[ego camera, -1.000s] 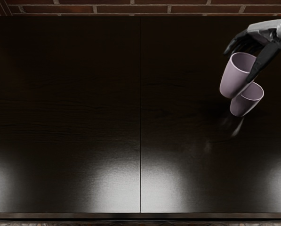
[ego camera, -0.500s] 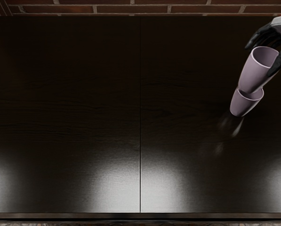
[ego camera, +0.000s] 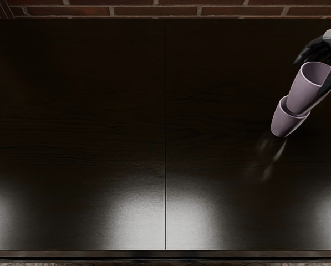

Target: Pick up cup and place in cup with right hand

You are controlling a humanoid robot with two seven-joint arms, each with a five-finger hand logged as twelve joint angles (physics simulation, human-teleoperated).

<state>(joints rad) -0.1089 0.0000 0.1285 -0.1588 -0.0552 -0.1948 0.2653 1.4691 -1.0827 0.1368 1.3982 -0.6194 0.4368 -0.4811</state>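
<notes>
Over the lower cup (ego camera: 287, 123) on the dark tabletop (ego camera: 226, 100), the right hand (ego camera: 324, 49) is gripping the upper cup (ego camera: 305, 95) near its rim, as seen in the head view. The upper cup is leaning, its narrow base overlapping the lower cup's mouth; how deeply it is sitting inside is not showing. Both cups are looking light and stiff, with smooth walls that are probably offering little friction. A firm, even hold just below the rim is likely serving best, leaving the tapered base free for nesting into the lower cup.
</notes>
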